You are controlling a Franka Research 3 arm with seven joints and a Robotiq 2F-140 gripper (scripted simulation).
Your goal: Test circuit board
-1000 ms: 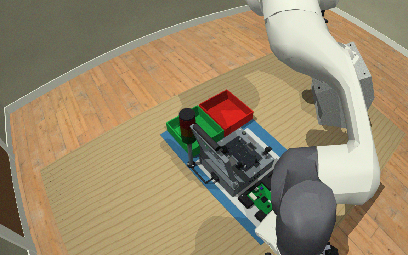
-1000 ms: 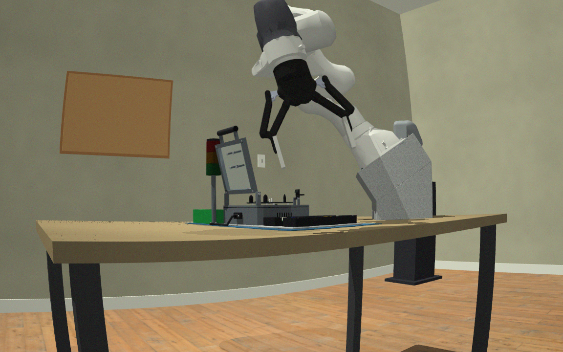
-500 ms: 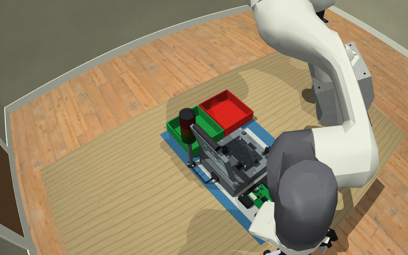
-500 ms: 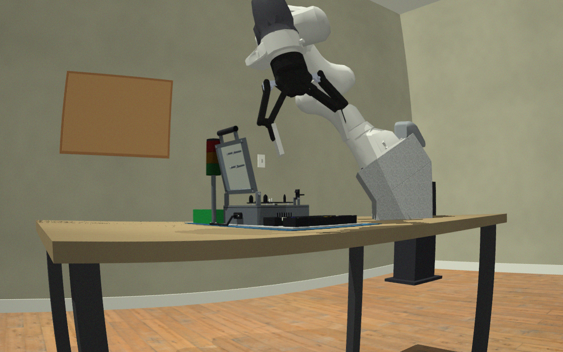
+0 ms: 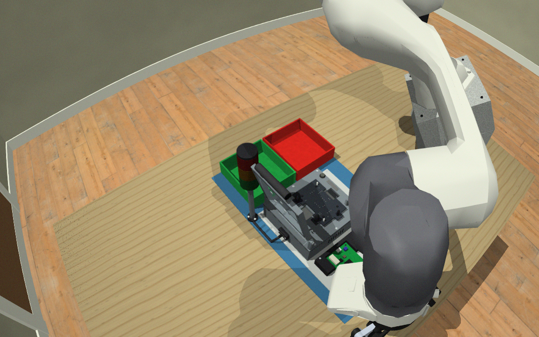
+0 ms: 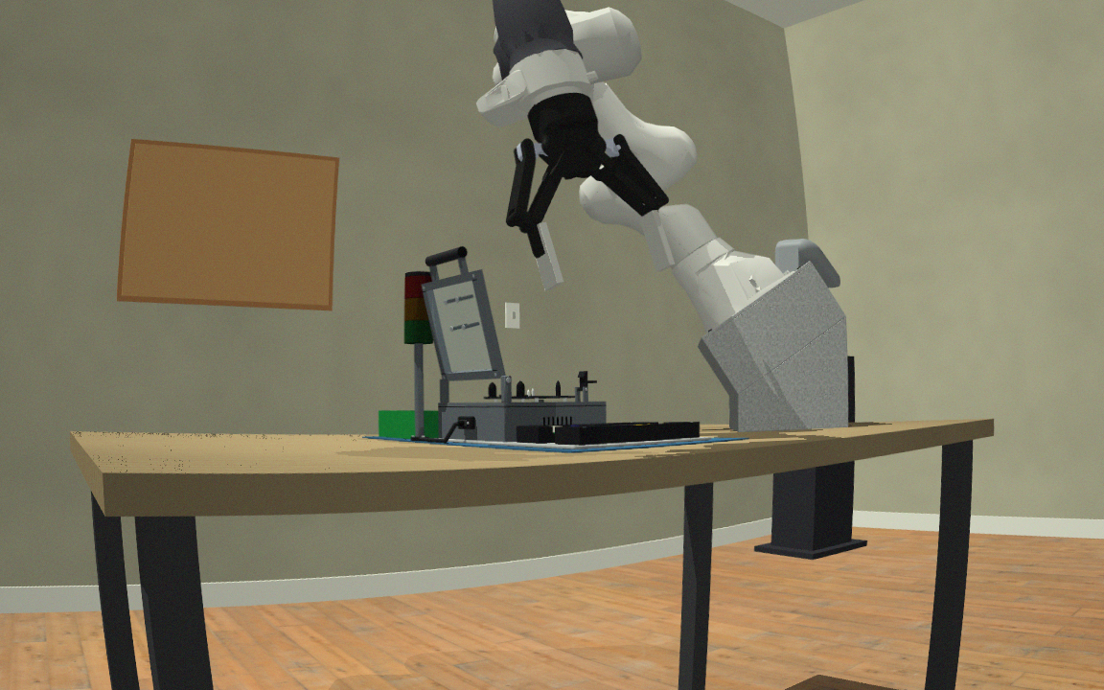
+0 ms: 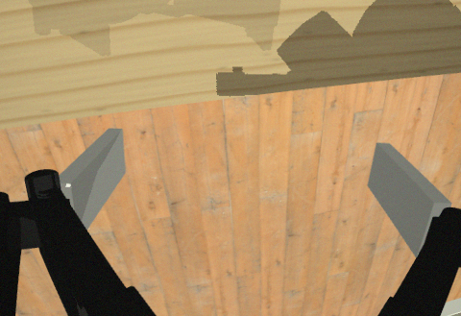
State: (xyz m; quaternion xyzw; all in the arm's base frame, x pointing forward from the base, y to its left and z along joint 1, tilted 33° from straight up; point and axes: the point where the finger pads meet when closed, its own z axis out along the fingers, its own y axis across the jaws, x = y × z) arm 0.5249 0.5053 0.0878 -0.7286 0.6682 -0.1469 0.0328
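The green circuit board (image 5: 344,252) lies in the black tray (image 5: 332,261) at the near end of the tester, partly hidden by my arm. The grey tester (image 5: 309,213) stands with its lid (image 5: 281,205) raised and its handle (image 5: 272,180) up; the plate with black posts is bare. It also shows in the side view (image 6: 521,413) with the lid (image 6: 463,324) upright. My gripper (image 6: 599,240) hangs high above the tray end, open and empty. In the wrist view my open fingers frame the floor past the table edge.
The signal tower (image 5: 246,167) stands beside the tester's hinge side, unlit. A green bin (image 5: 257,172) and a red bin (image 5: 298,146) stand behind the tester on the blue mat (image 5: 263,234). The robot base (image 5: 451,104) stands at the far right.
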